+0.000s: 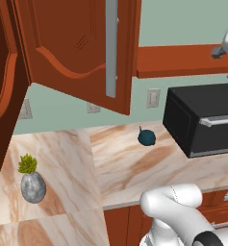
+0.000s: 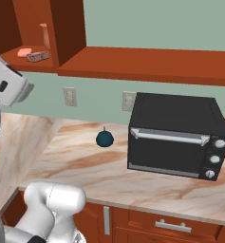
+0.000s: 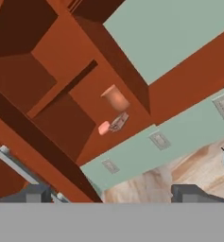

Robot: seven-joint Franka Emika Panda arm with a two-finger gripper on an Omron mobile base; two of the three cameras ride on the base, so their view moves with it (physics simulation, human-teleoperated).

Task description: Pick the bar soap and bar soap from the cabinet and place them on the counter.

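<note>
The cabinet (image 2: 69, 33) stands open at the upper left of the right base view. On its lower shelf lie two bars of soap side by side: a salmon-pink one (image 2: 24, 52) and a brown-rimmed one with a pale centre (image 2: 38, 57). In the hand view the pink soap (image 3: 104, 128) and the brown-rimmed soap (image 3: 119, 122) sit well ahead of my gripper (image 3: 112, 194). It is open, with nothing between its fingertips (image 3: 38, 194). My white hand (image 2: 9, 83) hangs below and left of the shelf. The marble counter (image 2: 85, 166) spreads beneath.
A terracotta vase (image 2: 45, 35) stands just behind the soaps. The open cabinet door (image 1: 72, 43) with its grey bar handle (image 1: 110, 48) juts out over the counter. A black oven (image 2: 175, 135), a small teal round object (image 2: 104, 138) and a potted plant (image 1: 32, 182) sit on the counter.
</note>
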